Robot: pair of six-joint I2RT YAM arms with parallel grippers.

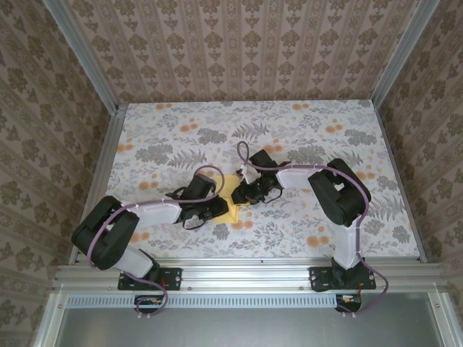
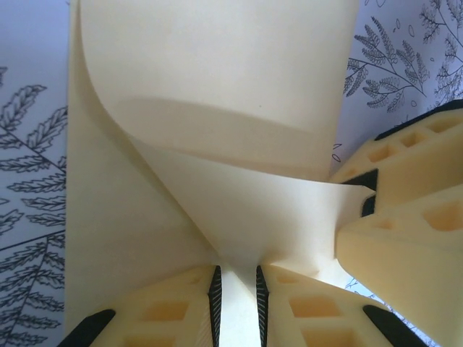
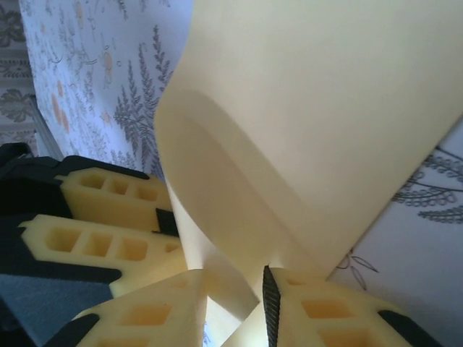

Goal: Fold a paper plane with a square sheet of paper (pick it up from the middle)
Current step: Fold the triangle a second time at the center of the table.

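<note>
Left wrist view: curled paper [image 2: 217, 72] is between the part-open fingers of left gripper [image 2: 237, 293] and right gripper [image 2: 364, 194]; seemingly mid-fold; edges are to be aligned, then creased.

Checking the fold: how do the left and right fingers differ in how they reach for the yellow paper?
The left fingers reach in from the left and are part open at a gathered fold; the right fingers come from the right and are closing on a tapering edge. Neither is shut on the square sheet of paper.
</note>
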